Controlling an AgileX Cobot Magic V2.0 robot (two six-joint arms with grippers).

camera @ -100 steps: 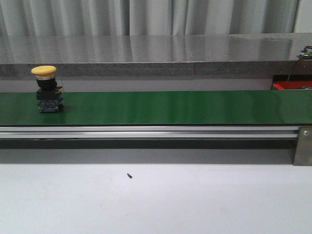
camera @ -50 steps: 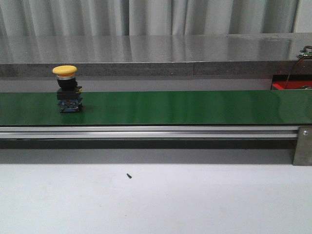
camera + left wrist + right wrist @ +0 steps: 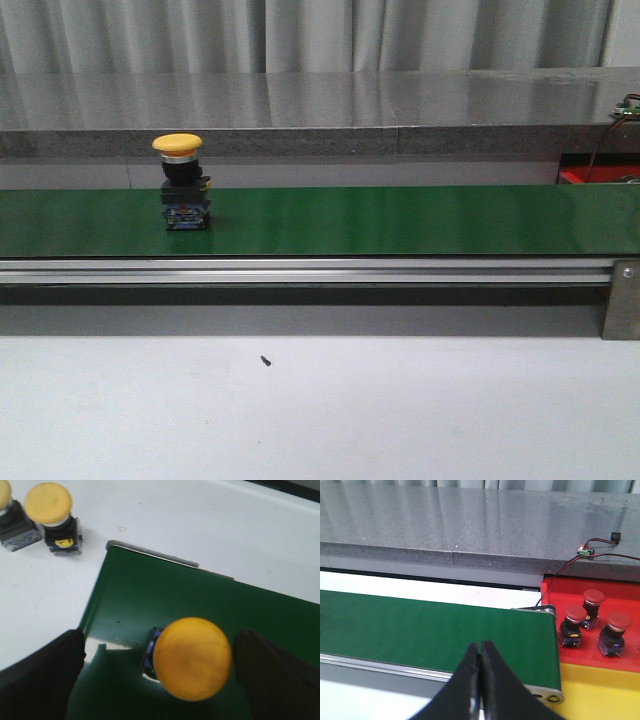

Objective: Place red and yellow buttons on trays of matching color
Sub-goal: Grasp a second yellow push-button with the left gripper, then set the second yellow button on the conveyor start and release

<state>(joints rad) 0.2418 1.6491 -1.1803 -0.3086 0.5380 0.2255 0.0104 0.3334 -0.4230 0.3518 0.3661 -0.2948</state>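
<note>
The left gripper (image 3: 157, 665) is hanging straight above the belt (image 3: 400, 220), looking down, its 2 dark fingers (image 3: 40, 675) spread wide with a yellow button (image 3: 192, 658) standing between them but touching neither. It is gripping nothing. Beyond the belt's end, on the white table (image 3: 210, 525), 2 more yellow-capped buttons (image 3: 50, 515) are sitting side by side, the outer one cut off by the frame edge.

The right gripper (image 3: 481, 685) is hovering low over the belt's other end, pointing across it toward the grey ledge (image 3: 470, 525), its fingers pressed together and holding nothing. At about 2 o'clock from those tips, 3 red buttons (image 3: 592, 620) are standing upright on the red tray (image 3: 560, 655); the yellow tray (image 3: 600, 690) is lying just in front of it, touching the belt's end.

In the front view neither arm is showing. The yellow button (image 3: 183, 185) is standing upright on the belt at about 9 o'clock from the picture's centre. Compared with 1 second ago it is sitting further to the right along the belt, having shifted about the same step in each half second; nothing else is differing.

No brand, label or legible writing is showing on any button, tray or belt.
</note>
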